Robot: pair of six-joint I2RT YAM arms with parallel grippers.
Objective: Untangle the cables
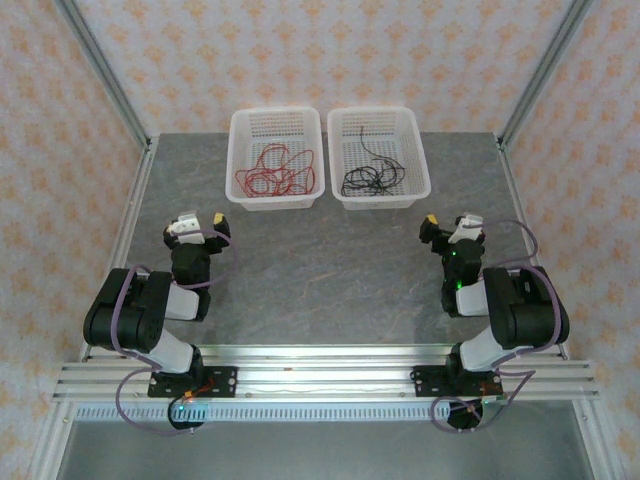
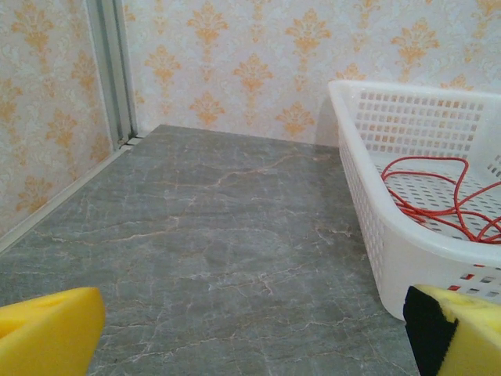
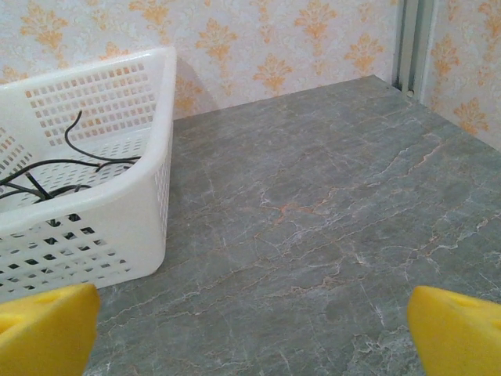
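Bright, even light; soft shadows; sharp focus.

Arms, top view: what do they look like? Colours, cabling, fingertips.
The left arm and right arm: black joints, white link sections, purple-grey cable loops at each. The left hand and right hand: mostly black bodies, yellow fingertips. Green lights show on the right arm.

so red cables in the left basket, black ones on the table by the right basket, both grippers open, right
Not quite: the top external view shows the black cables inside the right basket, not on the table. The red cables are in the left basket; left gripper and right gripper are open.
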